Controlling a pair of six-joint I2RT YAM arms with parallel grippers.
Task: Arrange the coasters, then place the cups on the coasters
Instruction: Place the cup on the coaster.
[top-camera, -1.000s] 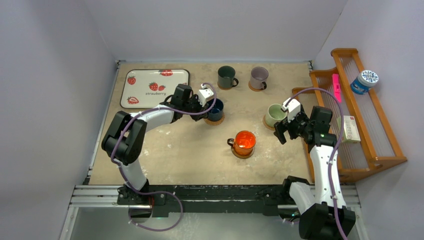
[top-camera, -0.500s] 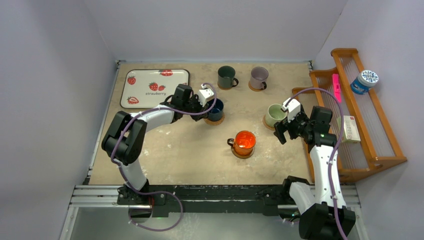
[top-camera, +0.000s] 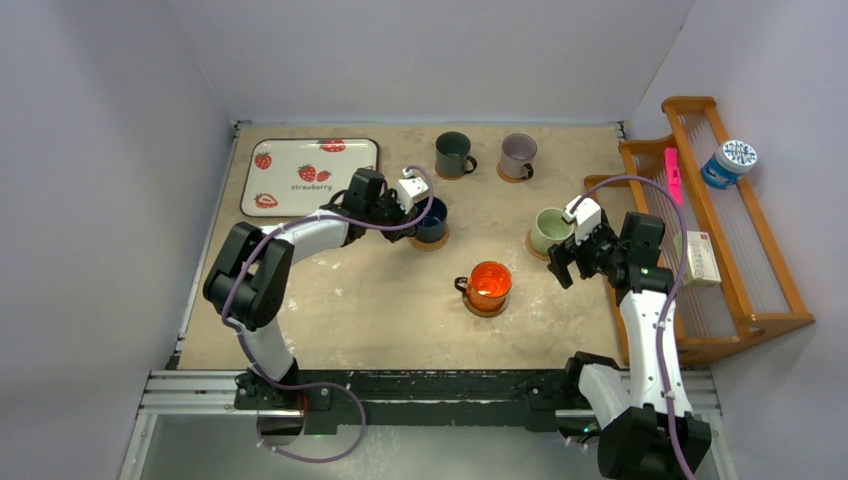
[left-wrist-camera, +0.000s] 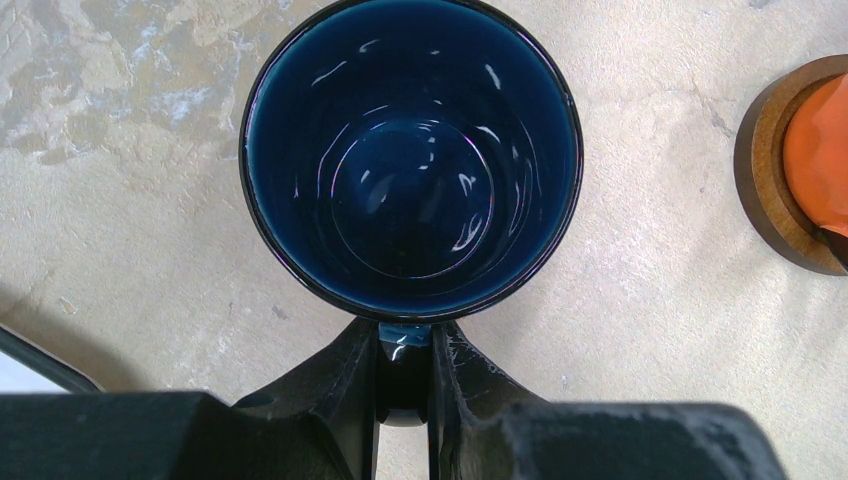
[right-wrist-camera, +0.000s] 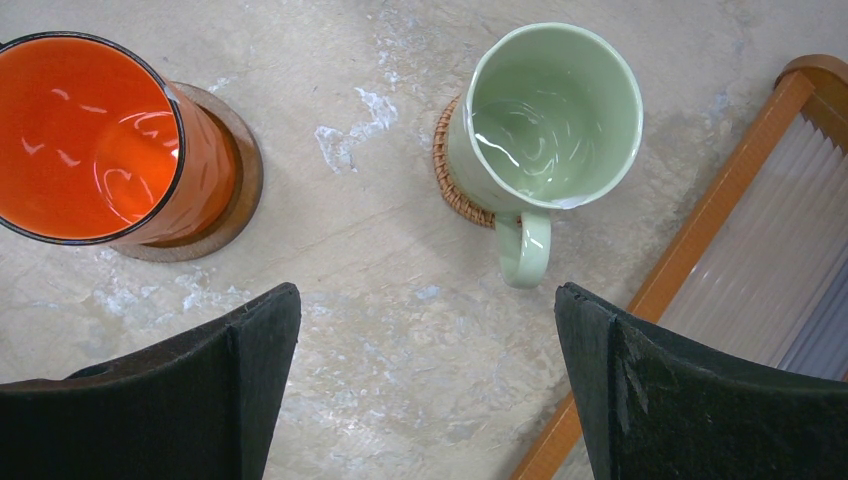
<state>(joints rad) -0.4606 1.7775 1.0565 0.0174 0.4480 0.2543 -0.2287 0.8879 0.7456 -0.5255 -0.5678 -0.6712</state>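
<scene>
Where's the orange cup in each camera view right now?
Top external: orange cup, just right of and below picture centre.
Left wrist: a sliver at the right edge.
Right wrist: upper left corner.
Shared landmark: the dark wooden coaster under it, seen in all three.

Cannot see most of the navy mug's (left-wrist-camera: 410, 160) handle, pinched between the left gripper's (left-wrist-camera: 404, 338) fingers (left-wrist-camera: 345, 385), nor, from that wrist, the coaster (top-camera: 428, 245) beneath it. Loses part of the orange mug (left-wrist-camera: 818, 160) at both wrist views' edges. Cannot read the white box's (top-camera: 703, 257) print.
</scene>
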